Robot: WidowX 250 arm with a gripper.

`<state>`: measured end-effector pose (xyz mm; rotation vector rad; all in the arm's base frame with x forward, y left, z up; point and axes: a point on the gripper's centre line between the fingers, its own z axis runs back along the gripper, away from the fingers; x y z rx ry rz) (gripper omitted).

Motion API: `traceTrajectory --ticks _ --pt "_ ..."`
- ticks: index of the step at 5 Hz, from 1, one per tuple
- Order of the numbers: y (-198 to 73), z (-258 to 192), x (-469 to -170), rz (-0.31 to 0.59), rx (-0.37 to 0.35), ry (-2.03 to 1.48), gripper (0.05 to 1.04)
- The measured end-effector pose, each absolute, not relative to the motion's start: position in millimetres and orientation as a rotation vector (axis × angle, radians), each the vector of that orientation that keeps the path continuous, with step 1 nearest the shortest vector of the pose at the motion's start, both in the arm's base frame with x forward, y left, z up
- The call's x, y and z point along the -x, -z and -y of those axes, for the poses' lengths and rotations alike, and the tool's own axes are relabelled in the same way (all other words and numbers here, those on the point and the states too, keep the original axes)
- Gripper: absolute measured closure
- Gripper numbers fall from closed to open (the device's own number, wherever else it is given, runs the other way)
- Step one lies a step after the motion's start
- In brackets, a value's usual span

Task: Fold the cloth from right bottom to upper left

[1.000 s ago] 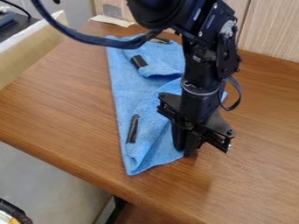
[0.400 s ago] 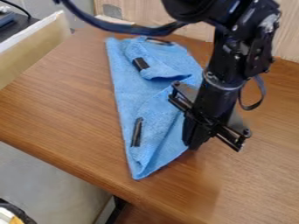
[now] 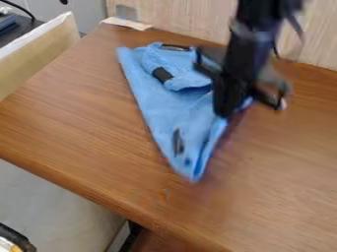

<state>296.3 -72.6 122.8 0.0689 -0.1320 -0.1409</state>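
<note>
It is bright here, and the light is soft and spread out. The worktop [image 3: 66, 128] has a pale shine near its right side, and a soft, darker patch lies beside the cloth [image 3: 151, 103]. Small shadows sit in the cloth's folds. The wall [image 3: 191, 19] looks light. The arm [image 3: 253, 44] is so dark that its little parts are hard to see. The pincer [image 3: 225, 114] is smeary, and the cloth's low tip is fuzzy too. Under the worktop it is mostly light grey.

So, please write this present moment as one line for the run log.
cloth: on wooden table, near end pointed | claw: at cloth's right edge | fold: looks unfinished
</note>
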Motion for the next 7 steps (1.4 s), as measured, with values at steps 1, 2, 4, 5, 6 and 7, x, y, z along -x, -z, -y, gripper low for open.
traceTrajectory --ticks 1,2,4,5,6,7 --pt "-147.4 54.6 -319.1 0.172 -0.066 0.103 1.031" --pt "-153.1 21.2 -348.4 0.166 -0.05 0.028 1.031" --pt "-131.5 -29.0 -372.8 0.132 -0.01 -0.081 1.031" --pt "-115.2 -47.9 -378.5 0.108 0.0 -0.12 1.031" --pt "-99.1 -60.9 -380.7 0.083 -0.001 -0.149 1.031" --pt "-82.7 -67.1 -383.0 0.07 0.005 -0.162 1.031"
